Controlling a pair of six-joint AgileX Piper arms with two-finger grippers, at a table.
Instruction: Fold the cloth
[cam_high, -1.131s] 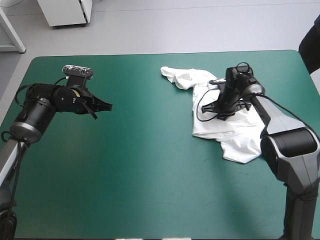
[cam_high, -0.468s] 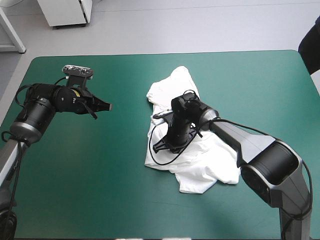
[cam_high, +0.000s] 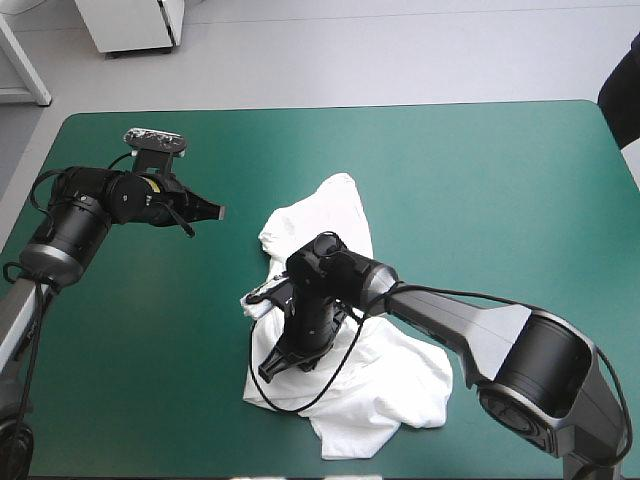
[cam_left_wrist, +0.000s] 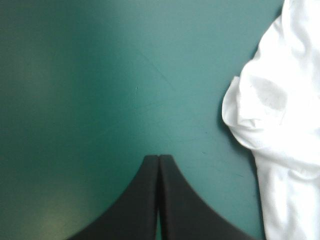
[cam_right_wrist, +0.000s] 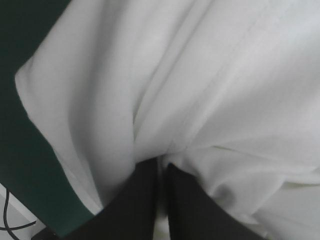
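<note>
The white T-shirt (cam_high: 392, 388) lies crumpled in a long heap from the table's middle toward its front edge. My right gripper (cam_high: 270, 370) is low on the heap's left side, shut on the T-shirt. In the right wrist view the black fingers (cam_right_wrist: 147, 200) pinch a fold of the T-shirt (cam_right_wrist: 210, 75), which fills nearly the whole view. My left gripper (cam_high: 212, 212) hovers shut over bare cover, left of the T-shirt's far end. In the left wrist view it (cam_left_wrist: 158, 159) forms one pointed arch, with the T-shirt (cam_left_wrist: 280, 125) off to one side ahead of it.
The teal-green cover (cam_high: 500, 190) spans the table. The T-shirt's near end lies close to the table's front edge (cam_high: 150, 470). The right arm reaches across the T-shirt from the front right corner.
My right gripper has dragged the T-shirt from the far right of the table toward the middle and front. The left arm has stayed where it was.
</note>
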